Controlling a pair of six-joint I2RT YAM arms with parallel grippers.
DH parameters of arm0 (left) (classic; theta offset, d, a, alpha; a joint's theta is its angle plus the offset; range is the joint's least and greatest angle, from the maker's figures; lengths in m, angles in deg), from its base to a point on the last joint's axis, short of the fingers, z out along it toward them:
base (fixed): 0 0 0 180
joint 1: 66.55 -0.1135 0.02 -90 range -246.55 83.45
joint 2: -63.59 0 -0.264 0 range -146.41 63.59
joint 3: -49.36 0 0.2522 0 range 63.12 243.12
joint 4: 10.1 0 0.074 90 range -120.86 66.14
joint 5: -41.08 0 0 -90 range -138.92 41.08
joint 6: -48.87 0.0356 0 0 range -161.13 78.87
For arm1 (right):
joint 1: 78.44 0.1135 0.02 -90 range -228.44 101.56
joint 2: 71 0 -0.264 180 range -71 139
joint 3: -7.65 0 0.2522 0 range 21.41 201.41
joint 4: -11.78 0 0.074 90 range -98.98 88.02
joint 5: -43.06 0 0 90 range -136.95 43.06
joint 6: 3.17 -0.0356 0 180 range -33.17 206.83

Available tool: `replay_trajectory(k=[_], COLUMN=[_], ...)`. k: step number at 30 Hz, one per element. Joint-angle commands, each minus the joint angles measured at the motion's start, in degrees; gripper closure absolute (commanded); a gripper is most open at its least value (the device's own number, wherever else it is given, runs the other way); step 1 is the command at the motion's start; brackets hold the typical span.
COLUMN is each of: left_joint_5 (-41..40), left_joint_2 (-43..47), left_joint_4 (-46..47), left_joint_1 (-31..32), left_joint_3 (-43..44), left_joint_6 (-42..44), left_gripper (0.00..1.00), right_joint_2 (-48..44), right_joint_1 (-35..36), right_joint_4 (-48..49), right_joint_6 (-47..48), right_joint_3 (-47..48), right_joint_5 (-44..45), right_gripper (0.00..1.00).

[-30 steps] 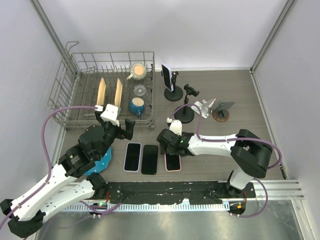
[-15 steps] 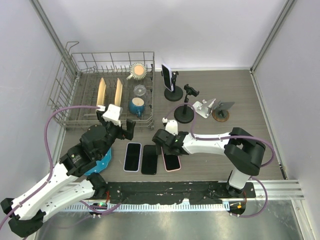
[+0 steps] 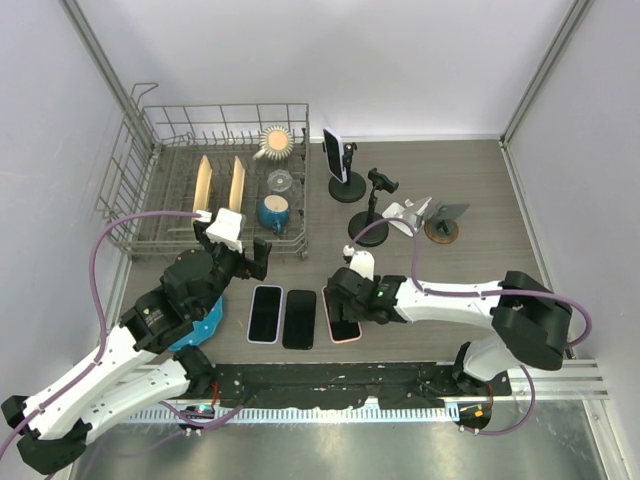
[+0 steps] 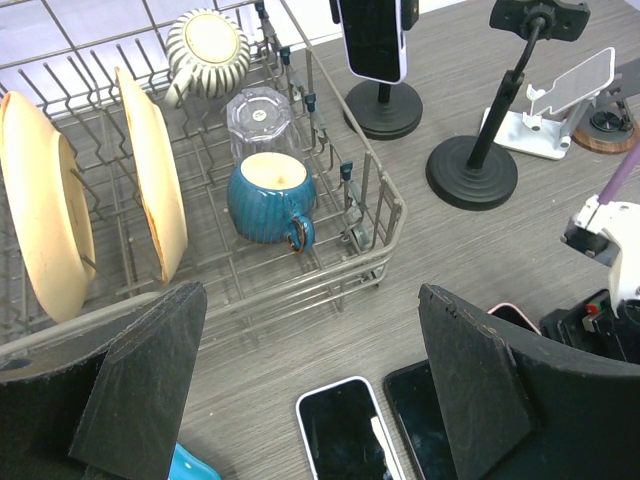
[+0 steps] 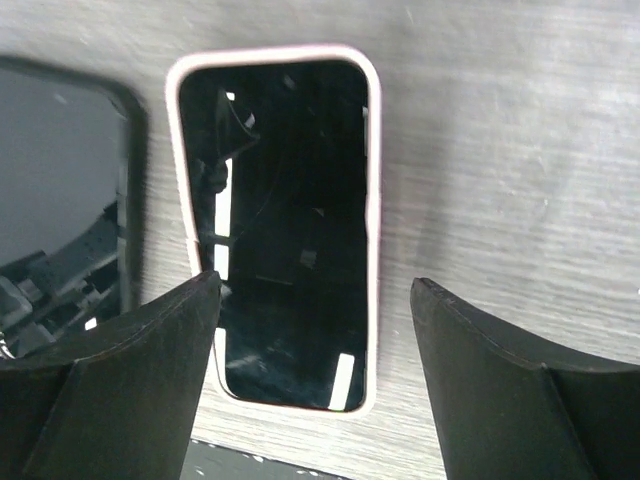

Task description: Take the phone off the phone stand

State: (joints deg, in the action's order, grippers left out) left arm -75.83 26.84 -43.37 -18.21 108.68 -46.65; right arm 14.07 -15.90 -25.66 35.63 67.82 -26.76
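One phone [image 3: 331,153] stands upright in the black phone stand [image 3: 347,188] at the back, next to the rack; the left wrist view has that phone [image 4: 372,38] at its top edge. A pink-cased phone [image 3: 344,318] lies flat at the front, beside a black phone [image 3: 300,318] and a white-cased phone [image 3: 265,312]. My right gripper [image 3: 350,290] hovers open over the pink-cased phone [image 5: 285,200], with its fingers on either side of it and not touching it. My left gripper [image 3: 238,255] is open and empty, in front of the rack and above the white-cased phone [image 4: 345,430].
A wire dish rack [image 3: 130,200] at the back left holds two plates, a blue mug [image 4: 268,190], a glass and a striped pot. An empty clamp stand [image 3: 372,228], a white folding stand [image 3: 405,215] and a round wooden stand [image 3: 441,228] stand right of centre. A blue object [image 3: 205,325] lies under the left arm.
My right gripper has drawn back a little toward the near edge over the pink-cased phone, and its arm has swung out to the right. The left arm has not moved.
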Motion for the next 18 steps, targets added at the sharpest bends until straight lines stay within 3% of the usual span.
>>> replay_trajectory(k=[1, 8, 18], left_joint_5=[1.0, 1.3, 1.5], left_joint_2=[-0.1, -0.5, -0.9], left_joint_4=[2.9, 2.9, 2.9], left_joint_1=[-0.2, -0.2, -0.2], left_joint_3=[-0.1, -0.1, -0.3], left_joint_6=[0.5, 0.5, 0.5], left_gripper=[0.09, 0.09, 0.09], right_joint_2=[-3.3, -2.1, 4.0], right_joint_1=[0.5, 2.4, 6.4], right_joint_4=[0.6, 5.5, 2.9], right_joint_6=[-2.3, -1.8, -0.9], right_joint_3=[-3.8, -5.4, 1.0], right_joint_5=[-3.9, -9.9, -9.5], right_gripper=[0.2, 0.29, 0.35])
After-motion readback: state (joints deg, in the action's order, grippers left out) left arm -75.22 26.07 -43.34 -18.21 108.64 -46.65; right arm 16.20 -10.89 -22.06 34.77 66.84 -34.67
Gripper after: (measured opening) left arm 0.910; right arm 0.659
